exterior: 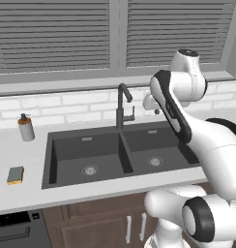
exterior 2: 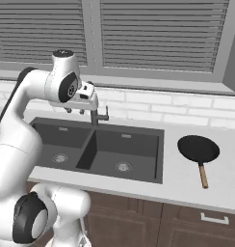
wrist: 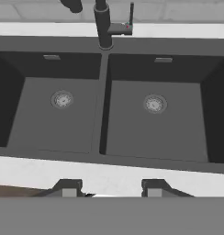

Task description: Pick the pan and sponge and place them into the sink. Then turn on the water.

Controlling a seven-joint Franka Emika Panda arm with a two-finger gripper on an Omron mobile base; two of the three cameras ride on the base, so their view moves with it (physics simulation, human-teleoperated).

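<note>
The black pan [exterior 2: 198,148] with its wooden handle lies on the counter right of the sink [exterior 2: 161,155]. On the counter left of the sink [exterior: 49,163] lies the sponge [exterior: 15,175], grey-green over yellow. My gripper [exterior 2: 75,111] hangs above the sink near the black faucet [exterior 2: 95,116], far from both objects. In the hand view the gripper [wrist: 110,189] is open with nothing between its fingertips, and it looks down into both basins [wrist: 101,110]. No stream comes from the faucet [exterior: 121,104].
A grey soap dispenser [exterior: 26,128] stands on the counter at the back left, behind the sponge. A window with blinds and a white brick wall run behind the sink. Brown cabinet doors sit below the counter edge.
</note>
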